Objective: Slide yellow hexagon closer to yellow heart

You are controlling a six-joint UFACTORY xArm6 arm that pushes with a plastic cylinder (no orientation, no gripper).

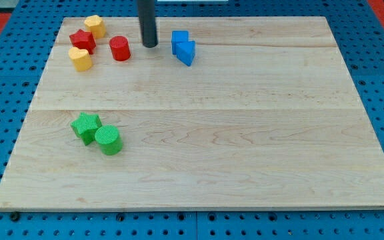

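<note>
The yellow hexagon (95,25) sits at the upper left of the frame, touching the red star (82,40); the yellow heart (79,59) lies just below it. My tip (150,45), a plain rod with nothing to spread or pinch, stands between the red cylinder (119,49) and the blue blocks (183,47) on the wooden surface (245,120).

No readable text, labels, numbers anywhere.

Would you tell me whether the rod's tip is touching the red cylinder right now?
No: my tip stands apart from the red cylinder, on the view's right of it, with bare board between them.
</note>
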